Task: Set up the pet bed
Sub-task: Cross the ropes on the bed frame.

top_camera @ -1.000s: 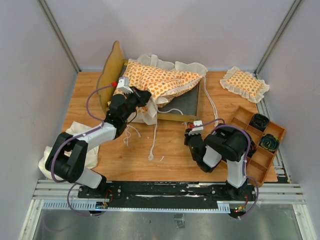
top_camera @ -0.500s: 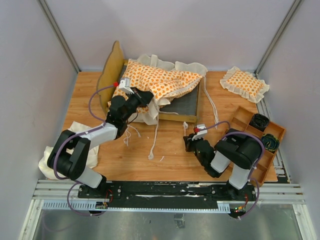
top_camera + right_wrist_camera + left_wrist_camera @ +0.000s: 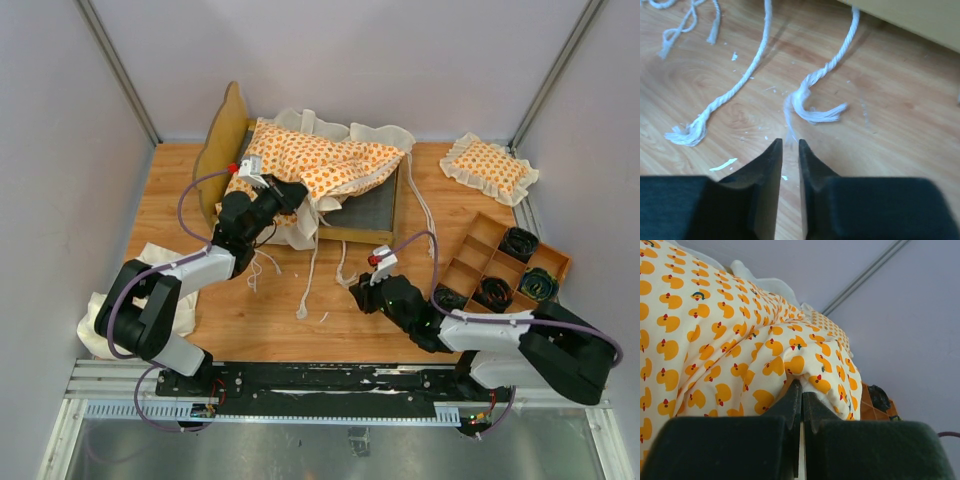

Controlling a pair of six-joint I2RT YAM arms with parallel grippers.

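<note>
The pet bed's light-wood frame stands at the back left, its grey base partly uncovered. The duck-patterned cushion lies bunched over the frame, its cream ruffle hanging off the front. My left gripper is shut on a fold of the cushion at its near edge, fingertips pinching the fabric. White tie strings trail onto the table. My right gripper hovers low over the wood, its jaws a narrow gap apart and empty, just short of a frayed string end.
A small ruffled pillow lies at the back right. A wooden divided tray with dark coiled items sits at the right edge. A plain cream cloth is bunched beside the left arm. A second string end lies left of my right gripper.
My right arm has drawn back toward the table's near edge, slightly left and up, and its jaws have parted slightly. The left gripper and cushion have stayed put.
</note>
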